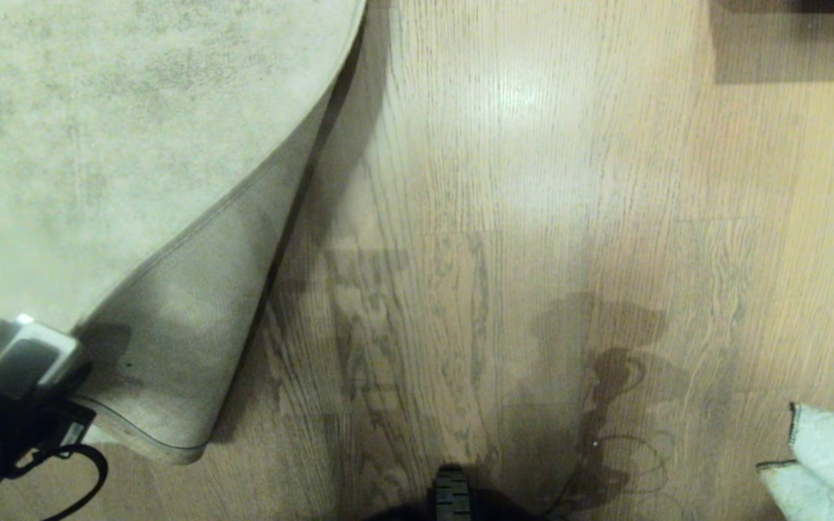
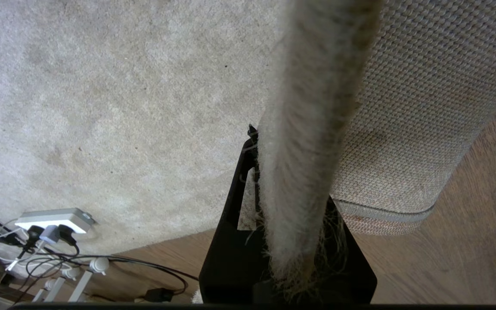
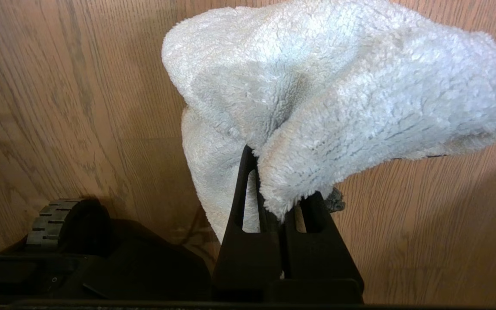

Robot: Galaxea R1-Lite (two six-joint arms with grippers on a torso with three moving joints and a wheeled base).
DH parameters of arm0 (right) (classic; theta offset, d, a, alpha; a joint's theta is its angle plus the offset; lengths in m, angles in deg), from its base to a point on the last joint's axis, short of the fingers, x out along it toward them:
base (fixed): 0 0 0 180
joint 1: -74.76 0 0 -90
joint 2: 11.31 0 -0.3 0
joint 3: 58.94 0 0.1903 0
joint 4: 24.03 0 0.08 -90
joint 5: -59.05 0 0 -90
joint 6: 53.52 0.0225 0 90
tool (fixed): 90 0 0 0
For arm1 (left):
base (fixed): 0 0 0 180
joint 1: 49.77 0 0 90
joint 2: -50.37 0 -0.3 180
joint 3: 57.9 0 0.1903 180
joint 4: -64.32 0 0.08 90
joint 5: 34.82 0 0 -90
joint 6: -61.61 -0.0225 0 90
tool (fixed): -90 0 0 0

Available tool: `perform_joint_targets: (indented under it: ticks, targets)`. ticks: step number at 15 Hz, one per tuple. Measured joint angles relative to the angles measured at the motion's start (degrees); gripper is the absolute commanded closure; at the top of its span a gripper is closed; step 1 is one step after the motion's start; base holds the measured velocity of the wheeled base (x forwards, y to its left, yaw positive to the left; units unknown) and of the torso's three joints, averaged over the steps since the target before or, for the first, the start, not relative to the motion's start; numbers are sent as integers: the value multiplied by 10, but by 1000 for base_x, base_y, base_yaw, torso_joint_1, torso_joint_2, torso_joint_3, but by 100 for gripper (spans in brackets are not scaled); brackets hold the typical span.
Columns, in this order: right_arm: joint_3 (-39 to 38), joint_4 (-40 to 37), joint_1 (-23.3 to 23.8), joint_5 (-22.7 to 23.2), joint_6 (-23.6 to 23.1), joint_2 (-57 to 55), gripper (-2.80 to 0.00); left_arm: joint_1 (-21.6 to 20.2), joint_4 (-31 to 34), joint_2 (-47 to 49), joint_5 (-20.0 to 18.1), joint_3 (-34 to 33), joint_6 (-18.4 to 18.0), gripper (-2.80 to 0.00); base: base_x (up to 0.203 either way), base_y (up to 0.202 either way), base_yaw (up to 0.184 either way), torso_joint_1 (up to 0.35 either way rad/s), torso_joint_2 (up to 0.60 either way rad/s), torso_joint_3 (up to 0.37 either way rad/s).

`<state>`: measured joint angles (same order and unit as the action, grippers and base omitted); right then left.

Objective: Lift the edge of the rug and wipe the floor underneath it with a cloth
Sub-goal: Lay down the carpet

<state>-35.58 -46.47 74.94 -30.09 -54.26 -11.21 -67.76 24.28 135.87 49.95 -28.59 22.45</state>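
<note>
The left gripper (image 2: 293, 241) pinches the rug edge (image 2: 312, 129) up so the floor (image 1: 504, 217) shows, while the right gripper (image 3: 280, 215) squeezes the cloth (image 3: 338, 94), ready to wipe.

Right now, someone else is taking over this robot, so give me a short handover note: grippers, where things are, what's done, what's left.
Left gripper: shut on the rug edge, holding the corner lifted and folded back, woven backing facing up.
Right gripper: shut on the cloth, hanging above the floor at the robot's right side.
Done: rug corner raised, floor beside the fold exposed, cloth in hand.
Left: bring the cloth over to the exposed planks, wipe them, then lower the rug.
</note>
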Motion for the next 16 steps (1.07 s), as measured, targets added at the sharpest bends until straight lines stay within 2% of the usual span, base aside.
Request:
perform_joint_targets:
  ticks: [4, 12, 15, 16]
  targets:
    - [0, 0, 0, 0, 0, 0, 0, 1, 2, 0, 2, -5, 4, 0, 0, 0, 0, 0, 0, 0]
    - [0, 0, 0, 0, 0, 0, 0, 6, 1, 1, -6, -36, 76, 0, 0, 0, 0, 0, 0, 0]
    - [0, 0, 0, 0, 0, 0, 0, 6, 1, -2, -6, -40, 84, 0, 0, 0, 0, 0, 0, 0]
    - [0, 0, 0, 0, 0, 0, 0, 7, 1, -4, -5, -41, 85, -280, 0, 0, 0, 0, 0, 0]
